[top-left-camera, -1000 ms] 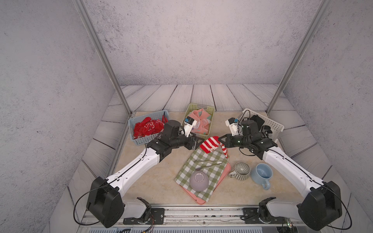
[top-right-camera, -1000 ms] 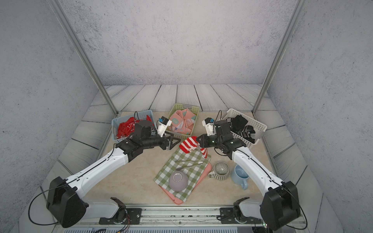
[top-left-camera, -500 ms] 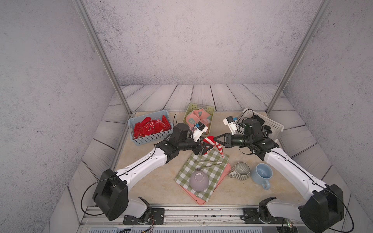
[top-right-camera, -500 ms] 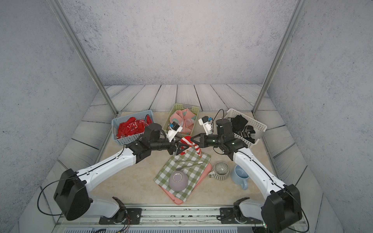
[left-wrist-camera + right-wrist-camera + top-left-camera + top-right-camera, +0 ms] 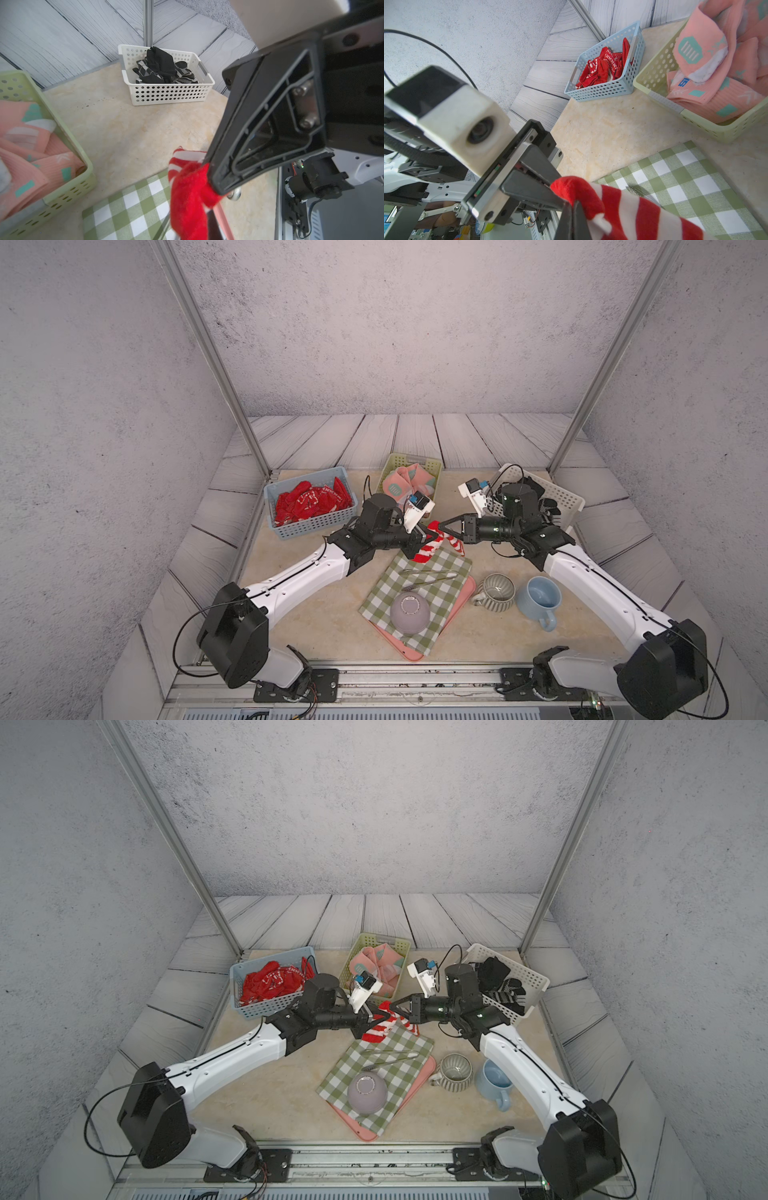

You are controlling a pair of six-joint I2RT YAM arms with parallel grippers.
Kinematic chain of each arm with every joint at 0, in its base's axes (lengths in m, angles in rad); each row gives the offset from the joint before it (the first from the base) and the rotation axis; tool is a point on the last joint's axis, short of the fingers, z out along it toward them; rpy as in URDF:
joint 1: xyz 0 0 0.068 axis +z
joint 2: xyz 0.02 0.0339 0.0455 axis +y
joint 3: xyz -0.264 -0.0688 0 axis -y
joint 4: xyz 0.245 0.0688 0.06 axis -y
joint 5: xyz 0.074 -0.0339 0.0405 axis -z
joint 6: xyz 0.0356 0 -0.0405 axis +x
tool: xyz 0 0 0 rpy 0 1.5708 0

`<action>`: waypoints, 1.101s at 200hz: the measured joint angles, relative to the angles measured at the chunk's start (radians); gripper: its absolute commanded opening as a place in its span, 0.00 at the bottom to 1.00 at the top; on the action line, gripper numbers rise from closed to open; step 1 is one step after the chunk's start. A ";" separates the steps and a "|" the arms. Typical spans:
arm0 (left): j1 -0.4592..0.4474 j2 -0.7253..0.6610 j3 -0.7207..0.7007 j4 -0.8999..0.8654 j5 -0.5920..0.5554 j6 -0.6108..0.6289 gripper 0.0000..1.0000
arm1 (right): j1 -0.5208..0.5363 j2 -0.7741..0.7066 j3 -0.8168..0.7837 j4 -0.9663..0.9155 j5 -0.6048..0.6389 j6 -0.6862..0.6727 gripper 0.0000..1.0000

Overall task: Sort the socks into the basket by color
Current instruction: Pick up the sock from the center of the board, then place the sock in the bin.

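Note:
A red-and-white striped sock [image 5: 432, 548] hangs just above the far edge of the checked cloth, held from both sides. My left gripper [image 5: 432, 536] is shut on its red end, and its fingers [image 5: 533, 193] pinch the fabric in the right wrist view. My right gripper [image 5: 444, 526] is shut on the same sock [image 5: 623, 207], tip to tip with the left. The blue basket [image 5: 309, 526] holds red socks [image 5: 311, 502]. Pink socks [image 5: 409, 483] fill the green basket [image 5: 415, 459]. Black socks [image 5: 162, 68] lie in the white basket [image 5: 166, 93].
A green-and-white checked cloth [image 5: 432, 593] covers a pink tray [image 5: 461, 603] at the front middle. On it rest an upturned lilac bowl [image 5: 409, 612] and metal tongs [image 5: 430, 576]. A striped mug [image 5: 496, 593] and a blue mug [image 5: 540, 599] stand to its right.
My left gripper swung right from near the green basket, reached the striped sock and shut on it. My right gripper kept hold of the sock and carried it slightly left.

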 measured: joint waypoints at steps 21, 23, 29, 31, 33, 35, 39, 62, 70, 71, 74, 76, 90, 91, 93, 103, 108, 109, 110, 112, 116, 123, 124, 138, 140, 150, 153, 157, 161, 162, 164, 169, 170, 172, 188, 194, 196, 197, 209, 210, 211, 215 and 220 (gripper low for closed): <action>0.000 -0.026 0.000 -0.014 -0.038 -0.014 0.00 | 0.000 0.000 0.000 -0.013 0.008 -0.007 0.32; 0.000 -0.029 0.000 -0.016 -0.043 -0.016 0.00 | 0.001 0.000 0.000 -0.014 0.010 -0.006 0.37; 0.001 -0.039 0.000 -0.023 -0.056 -0.021 0.00 | 0.002 0.000 0.001 -0.019 0.014 -0.008 0.48; 0.002 -0.044 0.000 -0.026 -0.060 -0.023 0.00 | 0.002 0.000 0.001 -0.020 0.018 -0.007 0.51; 0.003 -0.048 0.001 -0.029 -0.064 -0.025 0.00 | 0.002 0.000 0.001 -0.021 0.020 -0.008 0.54; 0.003 -0.051 0.001 -0.032 -0.068 -0.026 0.00 | 0.002 0.000 0.001 -0.022 0.023 -0.008 0.56; 0.007 -0.059 0.004 -0.040 -0.075 -0.029 0.00 | 0.002 0.000 0.001 -0.025 0.028 -0.010 0.62; 0.043 -0.078 0.051 -0.103 -0.097 -0.045 0.00 | 0.002 0.000 0.003 -0.043 0.061 -0.023 0.87; 0.063 -0.080 0.071 -0.122 -0.105 -0.051 0.00 | 0.002 0.000 0.005 -0.052 0.074 -0.022 0.93; 0.066 -0.080 0.074 -0.126 -0.106 -0.051 0.00 | 0.002 0.000 0.005 -0.053 0.075 -0.026 0.94; 0.074 -0.081 0.080 -0.132 -0.109 -0.054 0.00 | 0.002 -0.001 0.005 -0.055 0.077 -0.017 0.97; 0.079 -0.082 0.084 -0.136 -0.109 -0.055 0.00 | 0.002 -0.002 0.005 -0.058 0.081 -0.023 0.98; 0.123 -0.091 0.103 -0.167 -0.118 -0.067 0.00 | 0.001 -0.011 0.006 -0.070 0.101 -0.022 0.99; 0.128 -0.092 0.104 -0.170 -0.120 -0.068 0.00 | 0.001 -0.011 0.006 -0.071 0.101 -0.023 0.99; 0.133 -0.094 0.105 -0.174 -0.122 -0.069 0.00 | 0.001 -0.014 0.006 -0.072 0.103 -0.021 0.99; 0.169 -0.102 0.116 -0.203 -0.130 -0.076 0.00 | 0.001 -0.027 0.006 -0.077 0.116 -0.021 0.99; 0.188 -0.105 0.124 -0.220 -0.138 -0.079 0.00 | 0.000 -0.035 0.006 -0.078 0.121 -0.021 0.99; 0.190 -0.105 0.126 -0.223 -0.139 -0.079 0.00 | 0.000 -0.036 0.006 -0.078 0.122 -0.021 0.99; 0.194 -0.105 0.128 -0.227 -0.140 -0.080 0.00 | 0.000 -0.039 0.006 -0.079 0.123 -0.021 0.99; 0.201 -0.106 0.132 -0.233 -0.143 -0.080 0.00 | -0.001 -0.040 0.006 -0.079 0.124 -0.021 0.99; 0.214 -0.106 0.140 -0.247 -0.147 -0.082 0.00 | -0.001 -0.047 0.006 -0.081 0.129 -0.021 0.99; 0.240 -0.106 0.157 -0.269 -0.154 -0.086 0.00 | -0.002 -0.057 0.006 -0.082 0.139 -0.022 0.99; 0.242 -0.106 0.158 -0.270 -0.155 -0.087 0.00 | -0.002 -0.059 0.006 -0.083 0.140 -0.021 0.99; 0.293 -0.106 0.191 -0.307 -0.165 -0.098 0.00 | -0.004 -0.071 0.006 -0.088 0.153 -0.022 0.99; 0.301 -0.106 0.195 -0.311 -0.167 -0.100 0.00 | -0.004 -0.072 0.006 -0.089 0.155 -0.022 0.99; 0.341 -0.103 0.220 -0.336 -0.172 -0.107 0.00 | -0.005 -0.073 0.006 -0.095 0.166 -0.023 0.99; 0.352 -0.101 0.228 -0.342 -0.176 -0.110 0.00 | -0.006 -0.073 0.006 -0.097 0.169 -0.023 0.99; 0.368 -0.098 0.240 -0.352 -0.178 -0.112 0.00 | -0.006 -0.073 0.006 -0.101 0.172 -0.024 0.99; 0.386 -0.092 0.253 -0.362 -0.186 -0.114 0.00 | -0.006 -0.073 0.006 -0.104 0.177 -0.024 0.99; 0.391 -0.090 0.257 -0.367 -0.185 -0.114 0.00 | -0.007 -0.073 0.006 -0.105 0.177 -0.024 0.99; 0.396 -0.088 0.262 -0.369 -0.187 -0.114 0.00 | -0.007 -0.073 0.006 -0.106 0.179 -0.024 0.99; 0.419 -0.077 0.282 -0.383 -0.193 -0.118 0.00 | -0.008 -0.073 0.006 -0.109 0.185 -0.025 0.99; 0.422 -0.076 0.284 -0.385 -0.193 -0.118 0.00 | -0.008 -0.073 0.006 -0.110 0.186 -0.025 0.99; 0.430 -0.071 0.290 -0.388 -0.196 -0.118 0.00 | -0.008 -0.073 0.006 -0.112 0.188 -0.026 0.99; 0.492 -0.021 0.346 -0.420 -0.225 -0.121 0.00 | -0.010 -0.073 0.005 -0.123 0.204 -0.029 0.99; 0.511 -0.002 0.363 -0.432 -0.235 -0.120 0.00 | -0.010 -0.073 0.005 -0.127 0.211 -0.030 0.99; 0.518 0.005 0.369 -0.436 -0.240 -0.120 0.00 | -0.010 -0.073 0.005 -0.127 0.213 -0.030 0.99; 0.522 0.010 0.373 -0.439 -0.243 -0.120 0.00 | -0.010 -0.073 0.005 -0.127 0.214 -0.030 0.99; 0.552 0.056 0.407 -0.461 -0.276 -0.113 0.00 | -0.011 -0.073 0.003 -0.130 0.225 -0.032 0.99; 0.555 0.061 0.411 -0.464 -0.279 -0.113 0.00 | -0.012 -0.073 0.002 -0.130 0.226 -0.033 0.99; 0.557 0.063 0.413 -0.465 -0.280 -0.113 0.00 | -0.012 -0.073 0.002 -0.130 0.227 -0.033 0.99; 0.566 0.081 0.425 -0.474 -0.292 -0.109 0.00 | -0.012 -0.073 0.000 -0.130 0.230 -0.033 0.99; 0.575 0.102 0.440 -0.484 -0.302 -0.107 0.00 | -0.012 -0.073 -0.002 -0.133 0.232 -0.033 0.99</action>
